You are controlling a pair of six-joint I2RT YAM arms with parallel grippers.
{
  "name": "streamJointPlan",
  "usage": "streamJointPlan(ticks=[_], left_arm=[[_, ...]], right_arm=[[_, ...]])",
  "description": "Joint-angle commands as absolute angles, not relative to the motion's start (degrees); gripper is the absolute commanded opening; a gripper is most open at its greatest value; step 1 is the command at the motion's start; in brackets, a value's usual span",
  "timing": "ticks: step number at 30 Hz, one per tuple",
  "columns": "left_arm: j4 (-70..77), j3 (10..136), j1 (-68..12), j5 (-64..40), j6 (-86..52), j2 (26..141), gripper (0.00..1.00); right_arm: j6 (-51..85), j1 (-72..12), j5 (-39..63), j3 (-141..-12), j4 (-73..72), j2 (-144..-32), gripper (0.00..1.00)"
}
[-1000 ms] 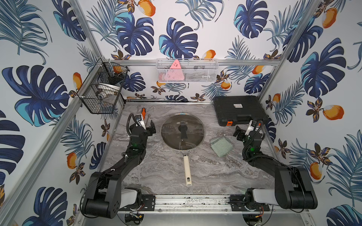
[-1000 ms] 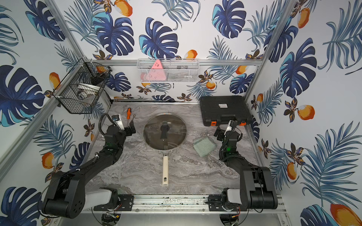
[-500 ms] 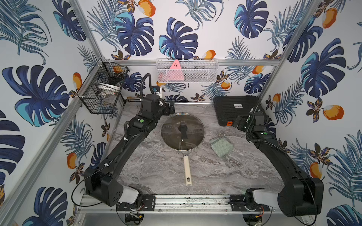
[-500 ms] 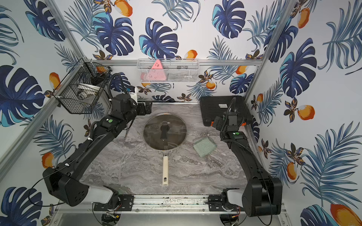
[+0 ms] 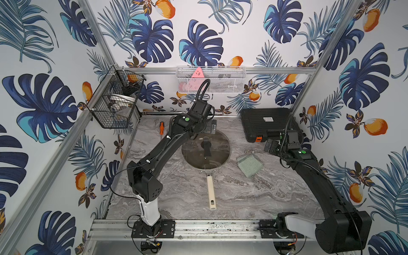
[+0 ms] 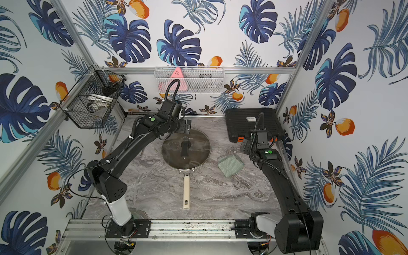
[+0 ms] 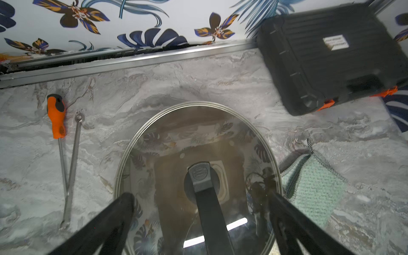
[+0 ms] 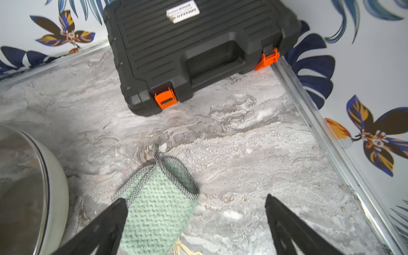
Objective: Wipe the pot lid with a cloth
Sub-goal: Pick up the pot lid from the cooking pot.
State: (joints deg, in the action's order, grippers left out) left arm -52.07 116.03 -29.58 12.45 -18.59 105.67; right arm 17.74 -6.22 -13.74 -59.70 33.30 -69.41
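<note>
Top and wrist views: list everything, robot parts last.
pot lid: one, clear glass, on the pan
pan: one, cream outside, cream handle, centre
cloth: one, mint green, right of pan
tool case: one, black, orange latches, far right corner
screwdriver: one, orange handle, far left
metal rod: one, silver, beside the screwdriver
wire basket: one, black, left wall
mesh basket: one, white, back wall
left gripper: one, black, fingers open, over the pot lid
right gripper: one, black, fingers open, over the cloth
</note>
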Motion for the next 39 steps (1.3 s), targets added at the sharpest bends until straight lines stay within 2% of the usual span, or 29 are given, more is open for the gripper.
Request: streamJointPlan(ticks=[1,6,18,19,20,21,28,39], left_arm=[[-60.03,122.85,-30.23,14.98,-19.89,108.21,0.99],[-65.06,129.76,-31.75,14.71,-19.78,112.64,0.99],[-64.99,123.19,-32.17,14.94,-21.11,115.13,0.99],[-65.29,123.57,-32.19,14.71,-21.33,115.50,0.79],[-65.90,124.13,-32.21,14.68,-21.57,115.89,0.71],[-66.63,125.02,-32.19,14.89,-21.94,116.54,0.69],[-66.66,125.85,-31.82,11.89,-25.29,119.46,0.62],[-69.10,126.37,-31.28,13.02,-26.68,121.18,0.63]], right_arm=[[18.39,-6.89,-8.23,-60.08,39.10,-69.44,1.00],[16.90,-11.11,-8.49,-60.67,40.80,-70.43,1.00],[15.23,-17.36,-11.83,-61.26,42.55,-77.16,1.00],[15.27,-17.51,-12.27,-61.13,42.41,-77.19,1.00],[15.29,-17.50,-12.63,-60.93,42.30,-77.17,1.00],[15.38,-17.58,-12.95,-60.91,42.19,-77.02,1.00],[15.42,-17.83,-13.32,-60.29,42.10,-75.85,1.00],[15.29,-18.38,-12.30,-60.02,41.28,-77.21,1.00]])
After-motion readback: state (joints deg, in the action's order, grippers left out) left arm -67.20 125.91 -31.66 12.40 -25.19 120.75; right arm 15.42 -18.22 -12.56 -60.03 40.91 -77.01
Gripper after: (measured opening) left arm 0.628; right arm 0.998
